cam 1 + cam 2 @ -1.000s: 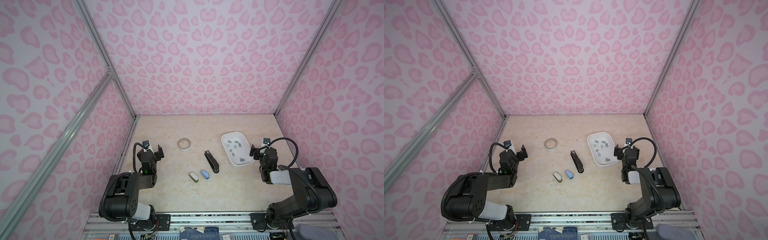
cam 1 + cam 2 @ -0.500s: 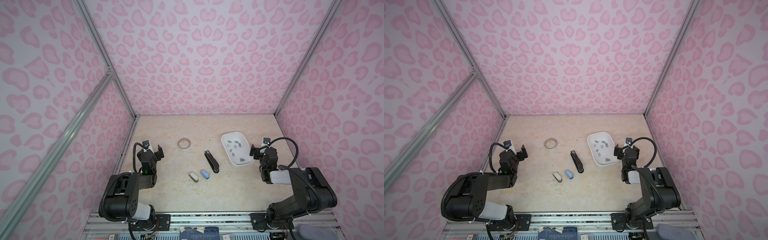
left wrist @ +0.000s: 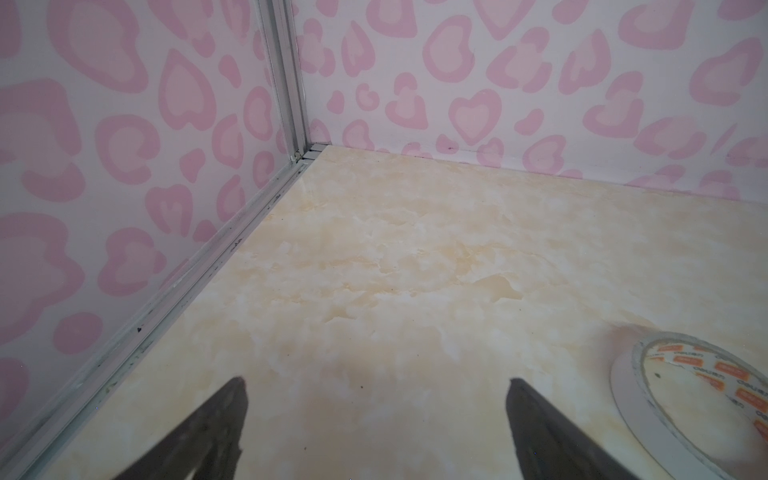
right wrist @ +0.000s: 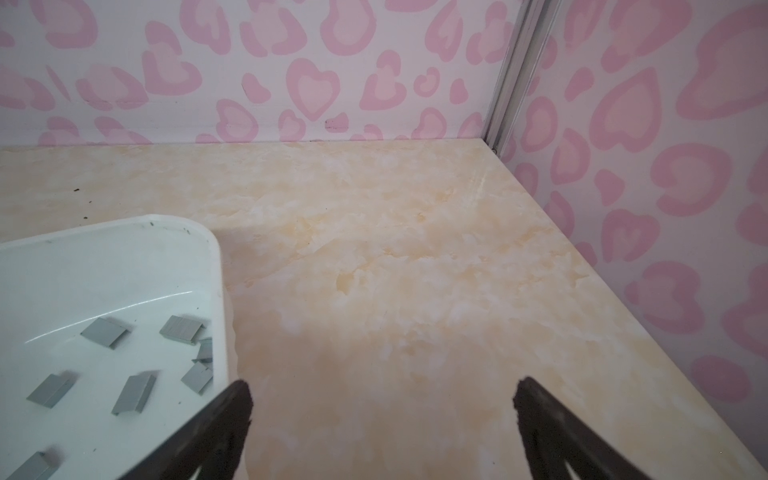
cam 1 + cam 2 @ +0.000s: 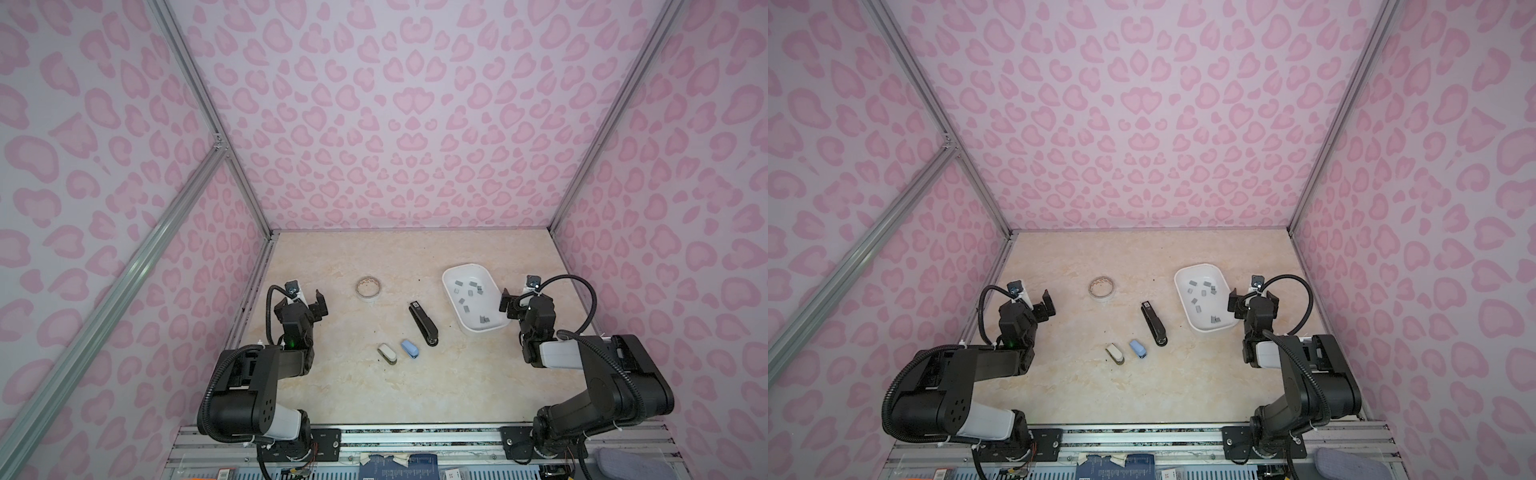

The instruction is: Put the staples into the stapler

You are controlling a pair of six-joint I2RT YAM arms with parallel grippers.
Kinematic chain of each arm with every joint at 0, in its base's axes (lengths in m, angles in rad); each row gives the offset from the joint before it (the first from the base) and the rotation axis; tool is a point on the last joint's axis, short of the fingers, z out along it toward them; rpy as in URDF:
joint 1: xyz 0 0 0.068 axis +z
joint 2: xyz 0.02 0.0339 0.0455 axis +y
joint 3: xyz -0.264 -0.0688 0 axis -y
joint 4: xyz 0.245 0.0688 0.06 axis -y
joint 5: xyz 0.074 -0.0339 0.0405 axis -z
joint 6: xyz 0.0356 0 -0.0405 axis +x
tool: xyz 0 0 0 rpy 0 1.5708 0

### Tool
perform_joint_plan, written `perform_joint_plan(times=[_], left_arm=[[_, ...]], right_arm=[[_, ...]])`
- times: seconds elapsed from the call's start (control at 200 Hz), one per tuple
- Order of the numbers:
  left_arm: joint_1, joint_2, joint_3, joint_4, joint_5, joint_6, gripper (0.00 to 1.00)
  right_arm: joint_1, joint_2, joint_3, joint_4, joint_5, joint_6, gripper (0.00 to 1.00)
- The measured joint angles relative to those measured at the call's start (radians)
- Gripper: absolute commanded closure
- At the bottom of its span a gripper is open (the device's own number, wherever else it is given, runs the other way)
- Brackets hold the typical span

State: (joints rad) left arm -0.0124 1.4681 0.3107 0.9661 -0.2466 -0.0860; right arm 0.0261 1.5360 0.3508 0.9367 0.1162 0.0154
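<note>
We see no change: left gripper and right gripper hang wide open, empty; staples and black stapler lie untouched, loading unstarted.

- Both top views look down from high over the near edge onto the whole table.
- Low wrist cameras face the far corners; the left shares the tape roll, the right the tray.
</note>
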Motion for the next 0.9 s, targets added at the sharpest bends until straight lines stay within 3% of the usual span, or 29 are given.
perform_joint_plan(times=[0.095,0.225,0.295,0.44,0.555,0.66,0.785,0.845,0.9], left_arm=[[-0.003,-0.007,0.002,-0.008,0.006,0.002,0.02],[-0.062,-0.121,0.146,-0.265,0.000,0.014,0.02],[-0.068,-0.156,0.212,-0.317,-0.005,-0.003,0.02],[-0.079,-0.216,0.217,-0.483,0.027,-0.035,0.02],[-0.081,-0.389,0.188,-0.571,0.122,-0.072,0.02],[-0.081,-0.579,0.200,-0.694,0.210,-0.145,0.02],[-0.083,-0.768,0.243,-0.882,0.197,-0.287,0.02],[-0.080,-0.855,0.237,-0.953,0.191,-0.326,0.02],[-0.080,-0.926,0.228,-1.006,0.201,-0.340,0.02]], right_arm=[[0.007,-0.002,-0.005,0.001,0.002,-0.001,0.01],[0.037,-0.039,-0.024,0.001,0.067,-0.008,0.01],[0.048,-0.096,-0.014,-0.032,0.126,-0.002,0.01],[0.053,-0.227,0.097,-0.240,0.222,0.058,0.01],[0.057,-0.334,0.225,-0.505,0.220,0.179,0.01],[0.059,-0.425,0.309,-0.684,0.144,0.311,0.01],[0.060,-0.564,0.208,-0.713,-0.050,0.427,0.01],[0.105,-0.618,0.166,-0.719,-0.126,0.449,0.01],[0.214,-0.666,0.164,-0.735,-0.150,0.451,0.01]])
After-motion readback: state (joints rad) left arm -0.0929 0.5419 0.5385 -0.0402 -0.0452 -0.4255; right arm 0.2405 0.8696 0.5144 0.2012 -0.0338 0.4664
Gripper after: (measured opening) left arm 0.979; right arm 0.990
